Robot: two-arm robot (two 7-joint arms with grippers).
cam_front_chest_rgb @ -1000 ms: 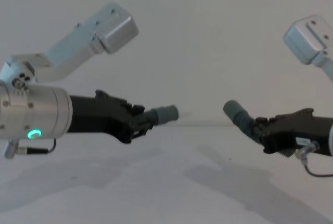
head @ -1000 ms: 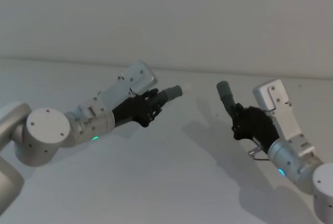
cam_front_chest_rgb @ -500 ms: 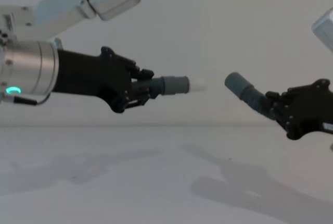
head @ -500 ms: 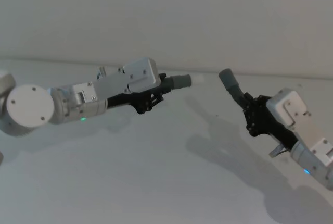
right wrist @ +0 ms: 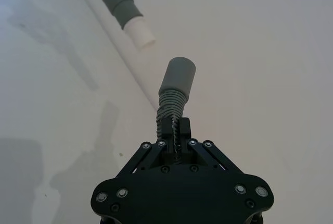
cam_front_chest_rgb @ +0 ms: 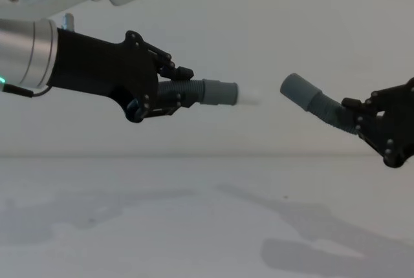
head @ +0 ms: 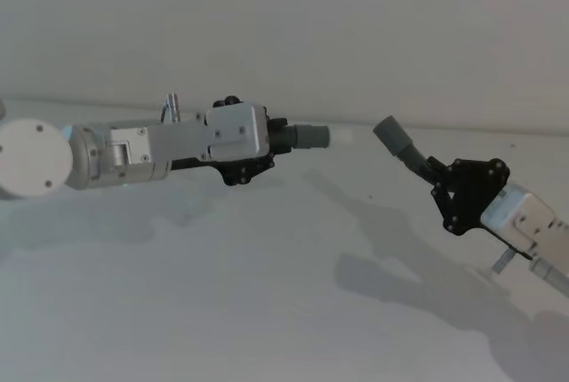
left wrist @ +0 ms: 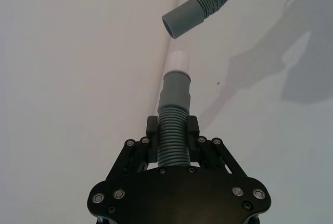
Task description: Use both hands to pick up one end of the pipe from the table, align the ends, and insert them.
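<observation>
Head camera looks down, chest camera level, sharing the table (head: 222, 293); wrist cameras (close) look forward.

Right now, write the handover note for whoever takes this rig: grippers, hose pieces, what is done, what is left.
Left gripper: shut on the ribbed part of the white-tipped hose piece, held roughly level above the table.
Right gripper: shut on the ribbed part of the other hose piece, which slants up toward the left.
Ends: the white tip faces the open cuff across a gap; they do not touch and their axes are not in line.
Done: both pieces are picked up and brought facing each other.
Left: level the right piece to match, close the gap, push the white tip into the cuff.
</observation>
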